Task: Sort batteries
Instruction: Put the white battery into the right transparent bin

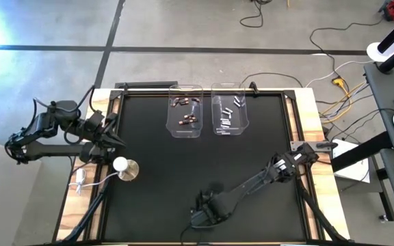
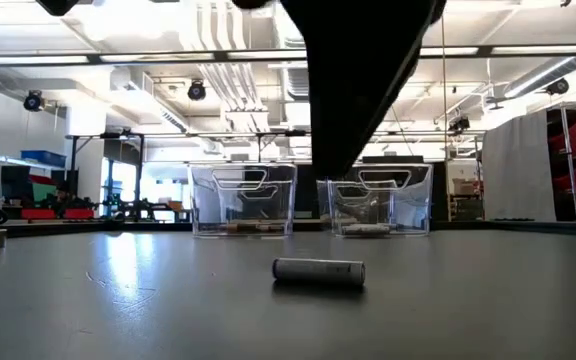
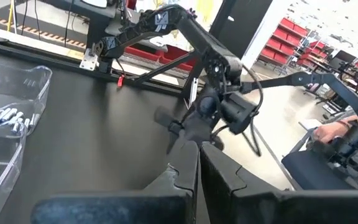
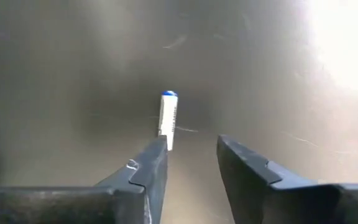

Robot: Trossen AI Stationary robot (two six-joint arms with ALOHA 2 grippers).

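High view shows the black table [image 1: 149,150] broad and mostly bare, its wooden rim far from the work. At the far side two clear bins sit side by side: the left bin [image 1: 185,109] holds dark coppery batteries, the right bin [image 1: 229,113] silvery ones. The left gripper [image 1: 113,140] waits near the left edge, its fingers [image 3: 185,180] nearly together and holding nothing, beside a white knob [image 1: 120,164]. The right gripper [image 4: 191,163] hangs low over the near middle, jaws parted narrowly and empty. One silvery battery [image 4: 168,119] lies loose on the mat just ahead, nearer one finger. The step looks like a pick; next it likely needs centring, closing, then a clear carry to the right bin
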